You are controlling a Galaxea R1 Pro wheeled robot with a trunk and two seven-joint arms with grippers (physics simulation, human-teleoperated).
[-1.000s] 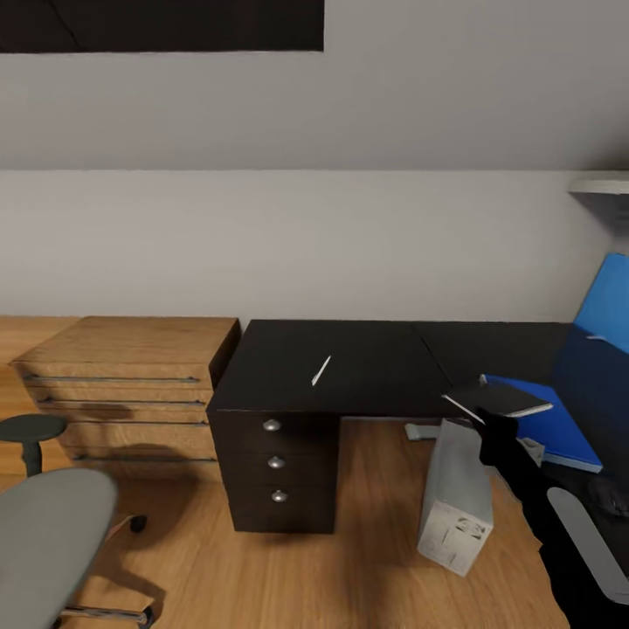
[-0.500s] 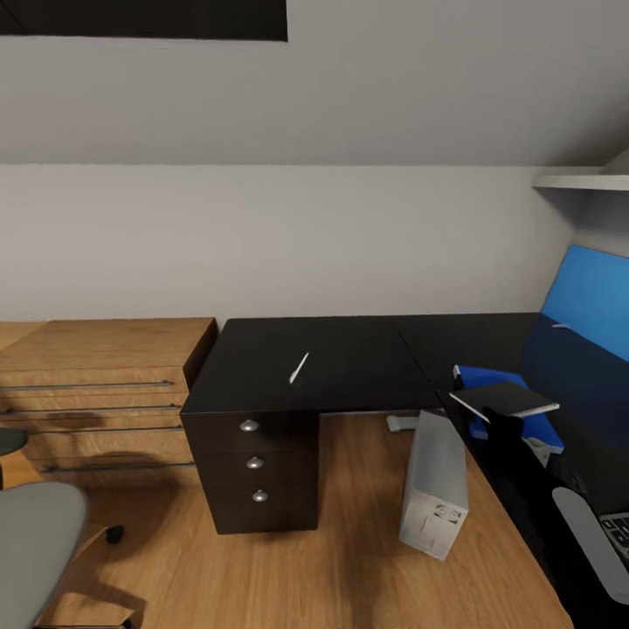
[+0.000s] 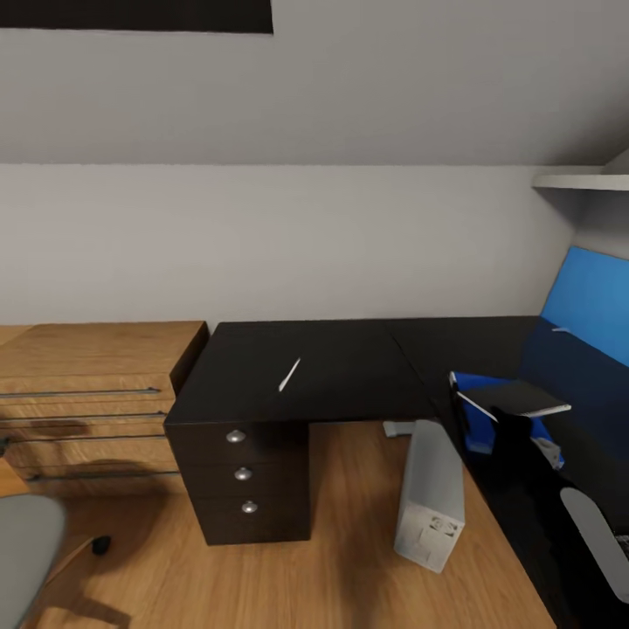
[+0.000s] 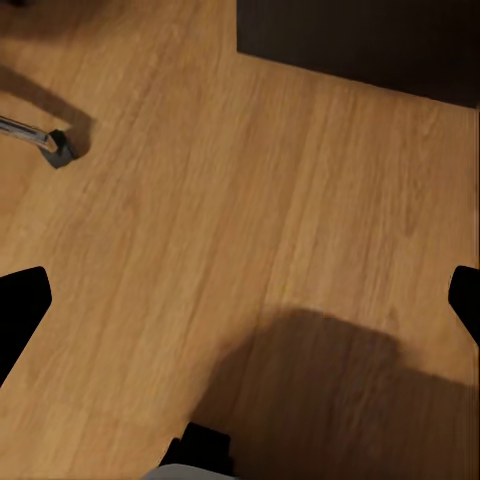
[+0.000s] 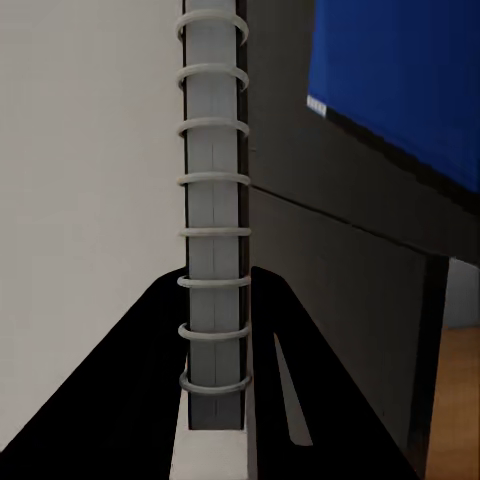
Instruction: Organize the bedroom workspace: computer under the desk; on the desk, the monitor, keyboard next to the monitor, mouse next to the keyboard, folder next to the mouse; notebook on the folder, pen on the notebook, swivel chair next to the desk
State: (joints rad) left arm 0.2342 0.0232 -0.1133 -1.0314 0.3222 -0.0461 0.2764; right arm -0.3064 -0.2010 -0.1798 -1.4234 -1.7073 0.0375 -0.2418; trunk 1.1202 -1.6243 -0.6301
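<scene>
My right gripper (image 3: 514, 425) is shut on the thin grey notebook (image 3: 517, 397) and holds it flat just above the blue folder (image 3: 476, 428), which lies on the right wing of the black desk (image 3: 349, 362). In the right wrist view the notebook's spiral spine (image 5: 213, 230) runs between my black fingers (image 5: 140, 400). The white pen (image 3: 289, 375) lies on the desk above the drawer unit (image 3: 243, 472). The grey computer (image 3: 428, 498) stands on the floor by the desk's inner corner. A corner of the swivel chair (image 3: 22, 542) is at the lower left. My left gripper (image 4: 240, 305) hangs open over the floor.
A light-wood cabinet (image 3: 87, 384) stands against the desk's left end. A tall blue panel (image 3: 585, 301) rises at the right under a white shelf (image 3: 581, 181). A chair castor (image 4: 55, 148) rests on the wood floor (image 3: 262, 577) near my left gripper.
The camera has swung right and moved closer, so the desk and chair slid left in the picture. The held notebook still hangs over the folder.
</scene>
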